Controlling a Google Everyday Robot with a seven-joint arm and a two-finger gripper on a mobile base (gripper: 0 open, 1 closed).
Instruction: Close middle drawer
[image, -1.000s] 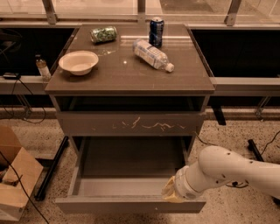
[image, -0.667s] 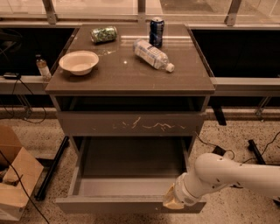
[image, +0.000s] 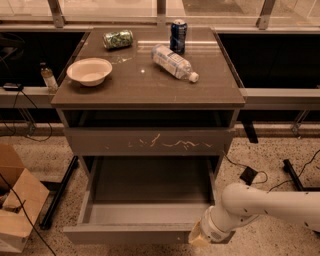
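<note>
The middle drawer (image: 150, 187) stands pulled far out of the grey-brown cabinet. Its lighter grey inner box holds nothing, and its plain flat front panel (image: 125, 234) is near the bottom of the view. Above it sits the same-width drawer front marked with pale scratches (image: 150, 142), pushed in. My gripper (image: 199, 239), at the end of the white arm (image: 260, 205) that comes in from the right, is at the right end of the open drawer's front panel, on its outer side.
On the cabinet top (image: 130, 90) are a white bowl (image: 89, 71), a crushed green can (image: 118, 39), a blue can (image: 178, 36) and a plastic bottle lying flat (image: 173, 62). A cardboard box (image: 15, 200) stands on the floor at the left. Cables run at the right (image: 250, 175).
My arm and gripper have moved down from over the drawer's right inner corner to the outer side of its front panel. The drawer looks as far out as before.
</note>
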